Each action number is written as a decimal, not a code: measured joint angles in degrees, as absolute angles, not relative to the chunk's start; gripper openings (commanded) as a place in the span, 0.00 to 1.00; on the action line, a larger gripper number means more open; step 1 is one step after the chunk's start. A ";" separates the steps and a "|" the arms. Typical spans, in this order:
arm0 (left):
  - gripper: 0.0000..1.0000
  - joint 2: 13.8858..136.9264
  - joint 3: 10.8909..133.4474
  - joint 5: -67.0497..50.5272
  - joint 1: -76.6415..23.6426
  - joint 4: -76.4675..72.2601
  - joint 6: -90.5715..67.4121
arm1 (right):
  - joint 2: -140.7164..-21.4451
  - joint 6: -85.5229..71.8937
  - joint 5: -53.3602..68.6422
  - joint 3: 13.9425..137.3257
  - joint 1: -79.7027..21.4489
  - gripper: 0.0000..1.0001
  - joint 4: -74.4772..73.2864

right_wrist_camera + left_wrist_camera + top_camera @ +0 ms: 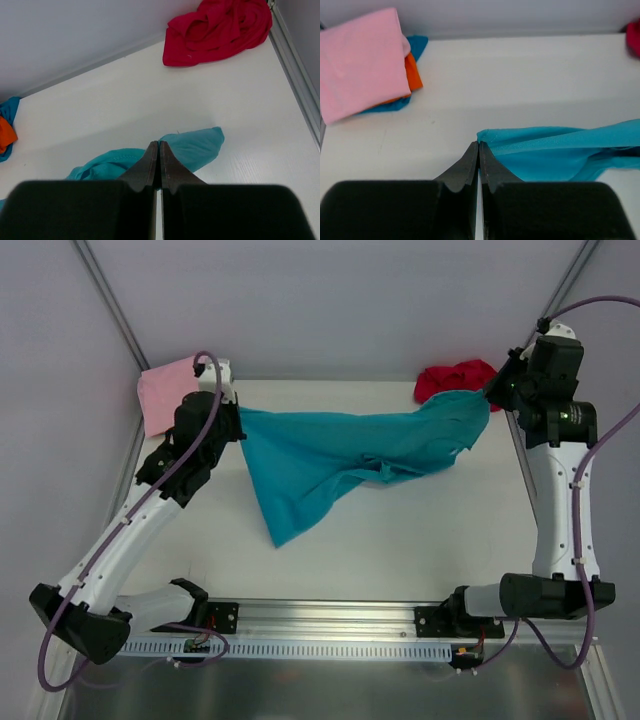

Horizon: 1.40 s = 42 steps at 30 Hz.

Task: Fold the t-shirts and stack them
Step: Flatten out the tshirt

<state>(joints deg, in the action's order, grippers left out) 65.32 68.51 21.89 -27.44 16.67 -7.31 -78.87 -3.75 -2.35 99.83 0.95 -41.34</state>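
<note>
A teal t-shirt [340, 455] hangs stretched between both grippers above the white table [400, 550], its lower part drooping to a point at the front left. My left gripper [238, 418] is shut on its left edge [530, 145]; the jaws [479, 146] pinch the hem. My right gripper [492, 392] is shut on the shirt's right end [195, 147], with its tips [158, 145] closed over the cloth. A crumpled red t-shirt [455, 378] lies at the back right, also in the right wrist view [217, 30].
A folded stack lies at the back left corner, pink on top [165, 390] [360, 62], with orange [412, 75] and blue layers beneath. Metal frame rails run along the table's left and right sides.
</note>
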 measured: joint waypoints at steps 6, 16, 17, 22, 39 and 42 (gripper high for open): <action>0.00 58.02 78.72 20.88 -27.79 21.71 -6.04 | -71.85 -2.98 -2.35 105.86 0.95 0.00 -47.31; 0.00 43.70 86.48 14.15 -27.81 31.29 -7.27 | -53.69 -2.70 -2.09 117.05 0.95 0.00 -56.23; 0.00 43.24 87.33 13.45 -27.81 32.25 -7.60 | -52.71 -2.72 -2.00 118.06 0.95 0.00 -56.77; 0.00 42.04 91.07 10.46 -27.81 36.71 -8.67 | -49.60 -2.98 -1.50 122.06 0.95 0.00 -60.16; 0.00 59.64 94.70 9.89 -27.79 33.56 -5.93 | -73.84 -3.46 0.47 120.03 0.93 0.00 -55.90; 0.00 67.85 96.71 9.91 -27.79 33.28 -4.54 | -82.59 -3.88 1.19 121.16 0.95 0.00 -55.18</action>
